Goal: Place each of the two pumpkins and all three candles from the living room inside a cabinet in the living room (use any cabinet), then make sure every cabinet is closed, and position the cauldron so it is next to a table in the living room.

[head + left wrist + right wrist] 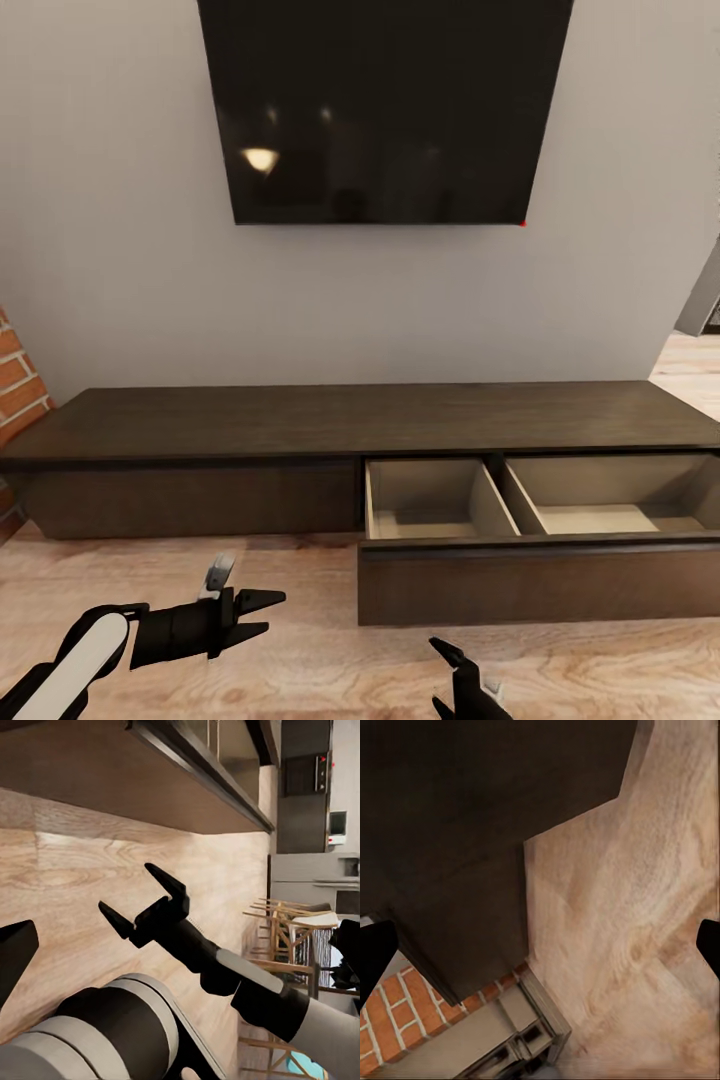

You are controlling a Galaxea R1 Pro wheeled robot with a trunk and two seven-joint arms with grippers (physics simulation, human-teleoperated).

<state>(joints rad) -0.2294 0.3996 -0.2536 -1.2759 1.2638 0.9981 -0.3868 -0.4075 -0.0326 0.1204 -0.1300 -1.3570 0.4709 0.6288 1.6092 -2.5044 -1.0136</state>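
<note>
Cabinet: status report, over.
Both grippers open, empty: left, right. Cabinet right drawer pulled open, compartments empty. Nothing blocking.

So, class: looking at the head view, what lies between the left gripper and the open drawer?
Only bare wooden floor lies between the left gripper and the open drawer, seen in the head view.

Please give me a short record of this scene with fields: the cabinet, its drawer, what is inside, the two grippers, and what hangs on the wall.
cabinet: long, low, dark brown, against the wall
drawer: right one pulled out, left front shut
drawer contents: two pale compartments, nothing visible in them
left gripper: open, holding nothing, above the wood floor
right gripper: open, holding nothing
wall: black screen above the cabinet
</note>
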